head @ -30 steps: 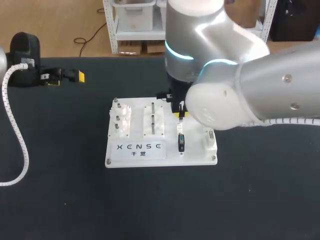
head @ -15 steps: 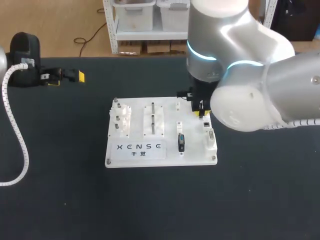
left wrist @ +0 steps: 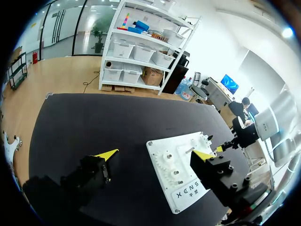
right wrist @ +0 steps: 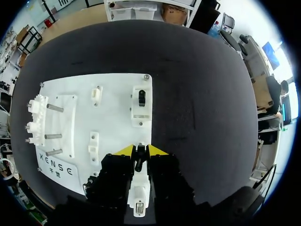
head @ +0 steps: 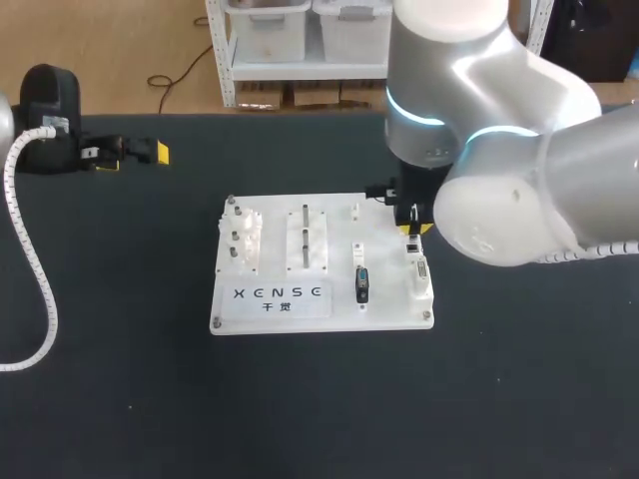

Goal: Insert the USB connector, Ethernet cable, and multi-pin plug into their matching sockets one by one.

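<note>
right wrist view: right fingers [right wrist: 157, 151] pinch a small plug [right wrist: 139, 161]; a socket [right wrist: 141, 97] on the board [right wrist: 113, 117] sits ahead. left fingers [left wrist: 107, 153] spread wide.

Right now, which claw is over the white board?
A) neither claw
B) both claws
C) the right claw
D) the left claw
C: the right claw, gripping a black plug, hangs over the right part of the white board, while the left claw sits open over the black table, off to the side.
</note>
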You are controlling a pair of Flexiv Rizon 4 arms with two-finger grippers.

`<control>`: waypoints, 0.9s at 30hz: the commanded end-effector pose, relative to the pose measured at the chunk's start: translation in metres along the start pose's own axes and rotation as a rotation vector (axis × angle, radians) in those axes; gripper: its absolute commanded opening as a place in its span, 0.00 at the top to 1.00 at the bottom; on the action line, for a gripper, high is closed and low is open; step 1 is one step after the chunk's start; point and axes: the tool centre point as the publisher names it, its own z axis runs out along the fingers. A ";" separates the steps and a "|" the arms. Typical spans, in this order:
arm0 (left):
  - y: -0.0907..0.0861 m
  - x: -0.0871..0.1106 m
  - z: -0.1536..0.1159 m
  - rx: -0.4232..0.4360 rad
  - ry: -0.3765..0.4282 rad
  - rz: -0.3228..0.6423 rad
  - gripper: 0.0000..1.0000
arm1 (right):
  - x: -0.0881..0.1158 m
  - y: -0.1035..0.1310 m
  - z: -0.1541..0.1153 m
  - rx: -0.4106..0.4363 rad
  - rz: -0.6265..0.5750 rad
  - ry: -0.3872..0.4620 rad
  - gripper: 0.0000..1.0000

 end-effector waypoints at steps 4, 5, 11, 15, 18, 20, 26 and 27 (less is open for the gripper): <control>0.000 0.000 0.000 0.000 0.000 0.000 0.00 | 0.004 -0.001 -0.005 -0.008 -0.002 -0.001 1.00; 0.000 0.000 0.000 0.000 0.000 0.000 0.00 | 0.005 -0.001 -0.005 -0.011 -0.003 0.000 1.00; 0.000 0.000 0.000 0.000 0.000 0.000 0.00 | 0.011 -0.001 -0.005 -0.013 -0.010 0.007 1.00; 0.000 0.000 0.000 0.000 0.000 0.000 0.00 | 0.013 -0.002 -0.002 -0.008 -0.008 0.014 1.00; 0.000 0.000 0.000 0.000 0.000 0.000 0.00 | 0.013 -0.001 0.000 -0.005 -0.009 0.015 1.00; 0.000 0.000 0.000 0.000 0.000 0.000 0.00 | 0.012 0.000 0.001 -0.005 -0.009 0.014 1.00; 0.000 0.000 0.000 0.000 0.000 0.000 0.00 | 0.009 0.004 0.002 -0.010 -0.012 0.008 1.00; 0.000 0.000 0.000 0.000 0.000 0.000 0.00 | 0.009 0.005 0.003 -0.010 -0.013 0.007 1.00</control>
